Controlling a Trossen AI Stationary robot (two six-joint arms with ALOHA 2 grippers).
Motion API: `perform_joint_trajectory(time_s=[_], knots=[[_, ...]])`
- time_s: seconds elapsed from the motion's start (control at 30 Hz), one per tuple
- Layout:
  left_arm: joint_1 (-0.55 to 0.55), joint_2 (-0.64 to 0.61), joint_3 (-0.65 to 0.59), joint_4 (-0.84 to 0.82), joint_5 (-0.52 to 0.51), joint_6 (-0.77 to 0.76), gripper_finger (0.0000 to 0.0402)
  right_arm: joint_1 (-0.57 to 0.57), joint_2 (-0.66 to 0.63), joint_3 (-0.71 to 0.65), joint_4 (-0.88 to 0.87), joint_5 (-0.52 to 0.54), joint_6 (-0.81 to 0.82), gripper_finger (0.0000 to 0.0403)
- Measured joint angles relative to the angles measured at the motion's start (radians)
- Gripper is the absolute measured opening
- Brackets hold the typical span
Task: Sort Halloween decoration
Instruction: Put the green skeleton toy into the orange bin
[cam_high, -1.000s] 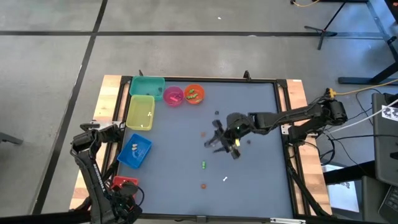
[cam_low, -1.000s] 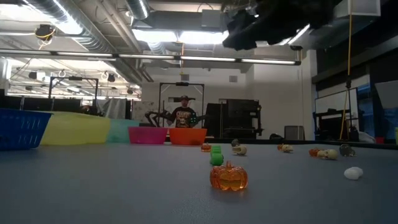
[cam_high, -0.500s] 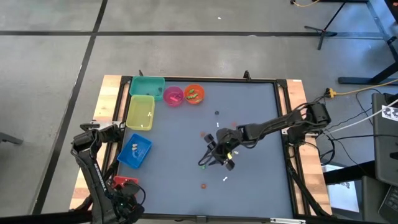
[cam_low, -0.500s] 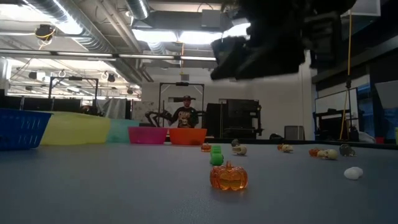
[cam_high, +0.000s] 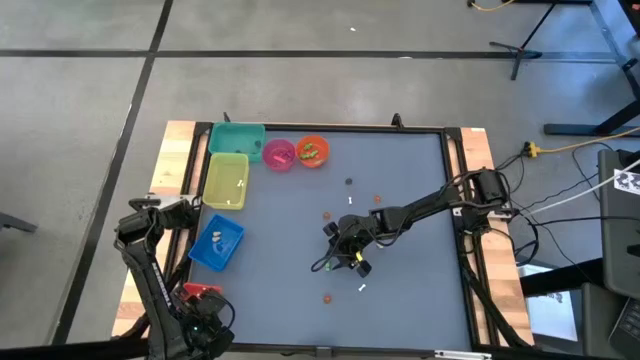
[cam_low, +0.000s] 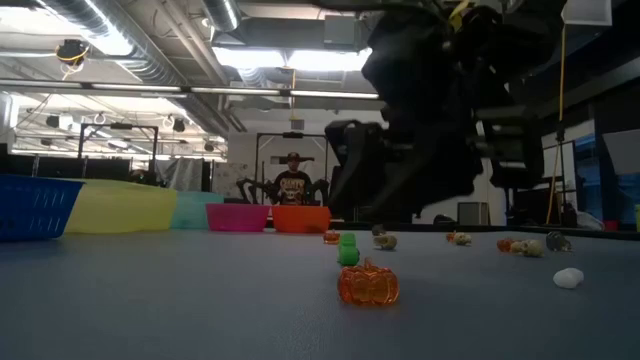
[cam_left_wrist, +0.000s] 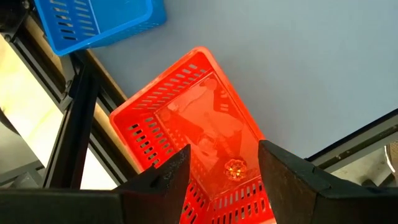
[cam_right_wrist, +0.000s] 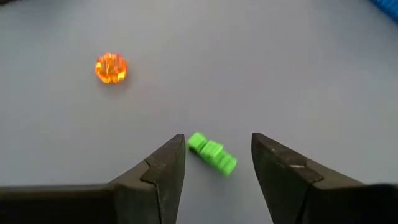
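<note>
Between right gripper (cam_right_wrist: 214, 163) fingers, green blocky trinket (cam_right_wrist: 212, 153)

My right claw (cam_right_wrist: 214, 163) has matt dark plastic fingers, and between them lies a green trinket (cam_right_wrist: 212, 154) of smooth, slightly shiny plastic. Well apart from it, an orange pumpkin (cam_right_wrist: 111, 68) looks translucent and glossy. The table (cam_right_wrist: 280, 68) under both is a matt, even grey sheet. Beneath my left claw (cam_left_wrist: 224, 171), the red bin (cam_left_wrist: 186, 118) is glossy slotted plastic.
</note>
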Motion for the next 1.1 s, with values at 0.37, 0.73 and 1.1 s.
perform_joint_trajectory(time_s=[0.37, 0.73, 1.1], knots=[[0.001, 0.0, 0.0, 0.0, 0.0, 0.0, 0.0171, 0.0, 0.079, 0.0, 0.08, 0.0, 0.001, 0.0184], [0.001, 0.0, 0.0, 0.0, 0.001, -0.002, 0.0171, 0.0, 0.093, 0.001, 0.072, -0.002, 0.005, 0.0184], [0.001, 0.0, 0.0, 0.0, 0.001, -0.002, 0.0171, 0.0, 0.093, 0.001, 0.07, -0.001, 0.005, 0.0182]])
